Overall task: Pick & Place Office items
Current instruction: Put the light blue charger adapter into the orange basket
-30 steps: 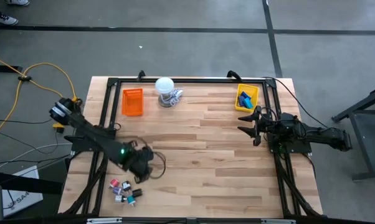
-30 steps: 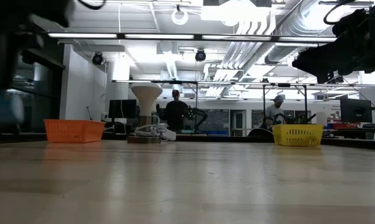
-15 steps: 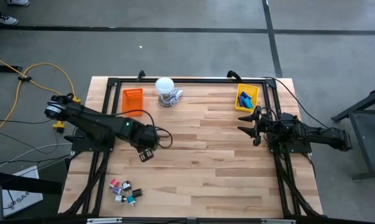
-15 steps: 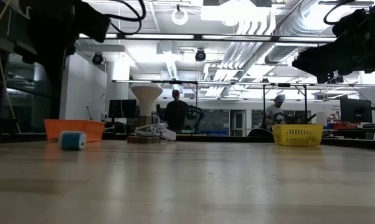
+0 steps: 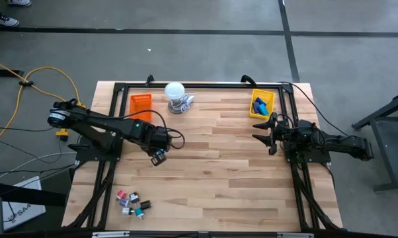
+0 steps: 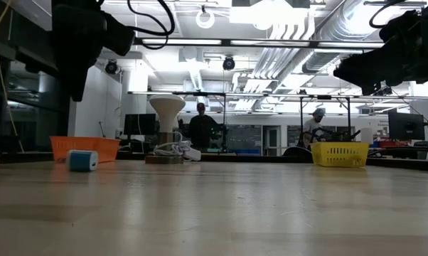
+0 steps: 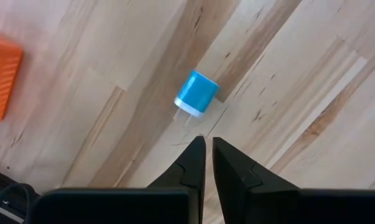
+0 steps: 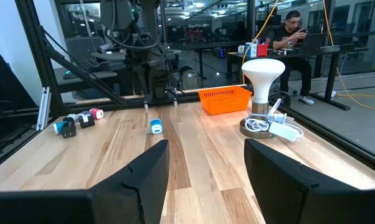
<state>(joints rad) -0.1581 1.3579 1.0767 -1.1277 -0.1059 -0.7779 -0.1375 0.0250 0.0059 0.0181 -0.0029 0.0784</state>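
A small blue block with a white end [image 7: 196, 93] lies flat on the wood, also showing in the low view [image 6: 82, 160] and the right wrist view [image 8: 156, 126]. My left gripper [image 7: 207, 142] hangs above it, left of the table's middle [image 5: 158, 157]; its fingers are shut and hold nothing. More small items, red, black, teal and white [image 5: 133, 202], lie clustered near the table's near-left corner [image 8: 75, 119]. My right gripper [image 5: 265, 130] waits open at the right side, touching nothing [image 8: 206, 155].
An orange tray [image 5: 141, 108] stands at the far left and a yellow tray [image 5: 262, 104] holding blue pieces at the far right. A white round-topped object with a coiled cord [image 5: 176, 98] stands between them. Bare wood lies across the middle. People show in the room beyond.
My left gripper has swung from beside the near-left cluster toward the far edge and slightly right, then risen. The blue block, a blur in the air a second ago, has lain on the table for the last half second.
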